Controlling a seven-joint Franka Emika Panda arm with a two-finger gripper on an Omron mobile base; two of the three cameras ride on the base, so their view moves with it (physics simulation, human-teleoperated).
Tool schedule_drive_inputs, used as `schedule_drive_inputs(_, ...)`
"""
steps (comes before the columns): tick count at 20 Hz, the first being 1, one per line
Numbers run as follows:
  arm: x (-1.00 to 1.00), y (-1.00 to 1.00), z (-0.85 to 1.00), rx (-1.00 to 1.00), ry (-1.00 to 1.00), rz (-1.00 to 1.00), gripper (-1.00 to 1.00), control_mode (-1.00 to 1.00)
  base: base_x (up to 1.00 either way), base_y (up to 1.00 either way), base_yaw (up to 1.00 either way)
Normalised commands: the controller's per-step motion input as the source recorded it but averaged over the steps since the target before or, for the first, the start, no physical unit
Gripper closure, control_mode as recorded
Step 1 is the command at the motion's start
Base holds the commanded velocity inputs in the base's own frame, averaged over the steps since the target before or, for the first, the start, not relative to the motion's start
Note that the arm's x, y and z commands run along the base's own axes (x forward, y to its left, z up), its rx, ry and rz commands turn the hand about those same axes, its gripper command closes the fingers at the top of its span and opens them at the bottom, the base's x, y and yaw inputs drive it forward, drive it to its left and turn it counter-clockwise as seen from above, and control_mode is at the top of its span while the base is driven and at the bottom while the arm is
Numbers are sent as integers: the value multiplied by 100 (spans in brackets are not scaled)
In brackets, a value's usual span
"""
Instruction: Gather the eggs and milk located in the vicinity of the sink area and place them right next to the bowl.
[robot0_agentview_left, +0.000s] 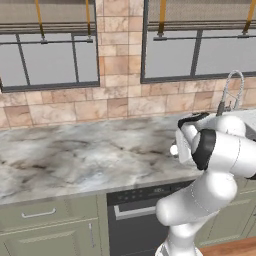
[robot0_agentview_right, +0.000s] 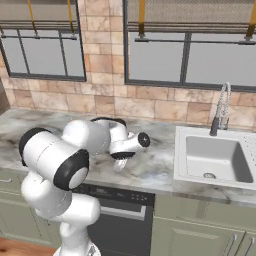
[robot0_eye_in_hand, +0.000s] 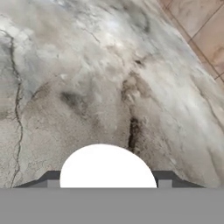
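Note:
A smooth white egg (robot0_eye_in_hand: 107, 168) sits between my two dark finger tips in the hand view, and my gripper (robot0_eye_in_hand: 108, 180) is shut on it. In the left base view the egg (robot0_agentview_left: 173, 149) shows as a small white ball at the tip of the gripper (robot0_agentview_left: 178, 150), above the marble counter (robot0_agentview_left: 90, 155). The right base view has the gripper (robot0_agentview_right: 120, 163) pointing down at the counter, left of the white sink (robot0_agentview_right: 182, 150). The milk and the bowl are out of view.
A steel coil-spring faucet (robot0_agentview_right: 221, 107) rises behind the sink basin. A tiled wall (robot0_agentview_left: 120, 100) with windows backs the counter. A dark dishwasher front (robot0_agentview_right: 120, 210) sits under the counter edge, with green cabinet doors (robot0_agentview_left: 45, 230) beside it.

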Motion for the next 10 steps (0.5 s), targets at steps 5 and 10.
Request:
schedule_drive_inputs(5,-3,0,83,0,-22,0,100,-100,0,0,0)
schedule_drive_inputs(10,-22,0,75,0,-7,0,100,-100,0,0,0)
